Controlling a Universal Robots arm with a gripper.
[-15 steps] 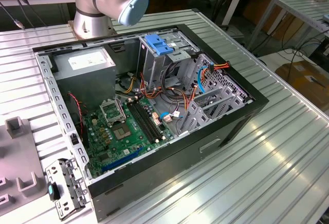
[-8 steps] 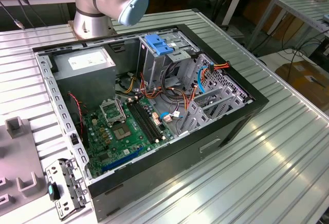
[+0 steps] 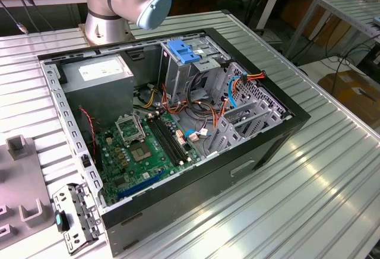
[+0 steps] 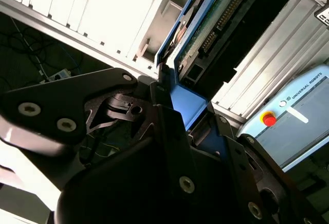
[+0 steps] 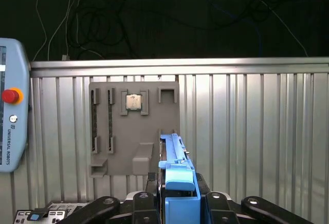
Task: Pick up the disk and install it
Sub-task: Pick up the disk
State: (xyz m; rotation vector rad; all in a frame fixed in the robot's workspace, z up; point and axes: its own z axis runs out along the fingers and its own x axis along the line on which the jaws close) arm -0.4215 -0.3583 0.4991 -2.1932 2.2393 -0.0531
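The disk point(image 5: 172, 152) stands edge-on between my fingers in the first wrist view, its blue bracket point(image 5: 180, 188) nearest the camera. The second wrist view shows the disk's green circuit-board side point(image 4: 216, 23) and its blue bracket point(image 4: 187, 103) clamped between the black fingers point(image 4: 154, 106). My gripper point(image 5: 177, 185) is shut on the disk at the bracket end and holds it above the ribbed metal table, clear of the surface. The open computer case point(image 3: 249, 170) lies on the table in the exterior view.
Inside the case are a grey drive cage point(image 3: 172, 72) topped by a blue tab point(image 3: 183, 51), a green motherboard point(image 3: 142, 146), a grey power supply point(image 3: 98, 75) and loose cables. The arm's base point(image 3: 107, 15) stands behind the case. A grey fixture plate point(image 5: 133, 142) and a teach pendant point(image 5: 11, 111) lie below the gripper.
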